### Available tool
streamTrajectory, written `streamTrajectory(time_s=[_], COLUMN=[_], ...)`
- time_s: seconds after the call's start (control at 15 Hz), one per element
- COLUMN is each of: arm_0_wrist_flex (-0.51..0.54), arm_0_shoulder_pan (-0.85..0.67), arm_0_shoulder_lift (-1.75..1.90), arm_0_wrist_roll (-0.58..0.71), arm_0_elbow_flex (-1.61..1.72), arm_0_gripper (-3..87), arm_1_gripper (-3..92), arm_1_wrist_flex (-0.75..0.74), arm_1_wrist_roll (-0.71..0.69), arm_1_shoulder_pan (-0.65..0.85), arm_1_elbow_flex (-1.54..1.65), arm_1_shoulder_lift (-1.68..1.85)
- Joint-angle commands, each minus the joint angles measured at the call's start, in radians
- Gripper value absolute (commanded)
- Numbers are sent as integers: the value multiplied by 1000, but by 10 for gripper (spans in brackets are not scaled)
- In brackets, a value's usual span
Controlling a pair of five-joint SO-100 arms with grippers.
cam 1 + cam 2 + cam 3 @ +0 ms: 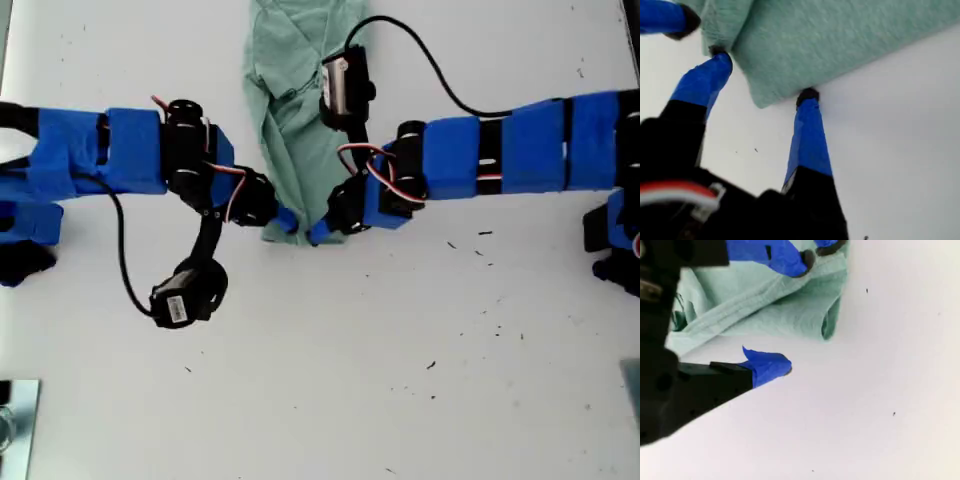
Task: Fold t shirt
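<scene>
The pale green t shirt (290,140) lies bunched into a narrow strip on the white table (400,350), running from the exterior view's top edge down to mid-frame. My first gripper (288,220) reaches in from the exterior view's left. It stands open (764,75), one fingertip on each side of the t shirt's (840,45) near corner. My second gripper (318,232) comes from the exterior view's right and is open too (797,312), with the folded hem of the t shirt (770,305) between its fingers. Both grippers nearly meet at that hem.
A metal object (15,430) sits at the exterior view's bottom left corner. Black cables (440,75) loop off both arms, and the second arm's camera (345,85) hangs over the shirt. Small dark specks dot the table.
</scene>
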Motion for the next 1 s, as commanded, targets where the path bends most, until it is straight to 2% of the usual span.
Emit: streamTrajectory(time_s=[0.0, 0.13, 0.2, 0.4, 0.53, 0.73, 0.93], arm_0_wrist_flex=[-64, -41, -6, 15, 15, 12, -46], arm_0_shoulder_pan=[-46, -60, -46, 69, 198, 411, 565], arm_0_shoulder_lift=[-129, -313, -368, -296, -244, -146, -109], arm_0_wrist_roll=[26, 71, 84, 71, 46, -75, -181], arm_0_elbow_flex=[-51, -207, -305, -380, -414, -454, -456], arm_0_gripper=[65, 37, -3, -3, -3, -3, -3], arm_1_gripper=[247, 174, -15, -12, -12, -12, -12], arm_1_wrist_flex=[-55, -55, -38, 74, 132, 273, 307], arm_1_wrist_roll=[-20, -32, -28, -55, -37, 129, 275], arm_1_shoulder_pan=[43, 61, 60, -21, -144, -385, -568], arm_1_elbow_flex=[-63, -67, -66, -110, -107, -103, -127], arm_1_shoulder_lift=[-83, -164, -172, -117, 26, 219, 275])
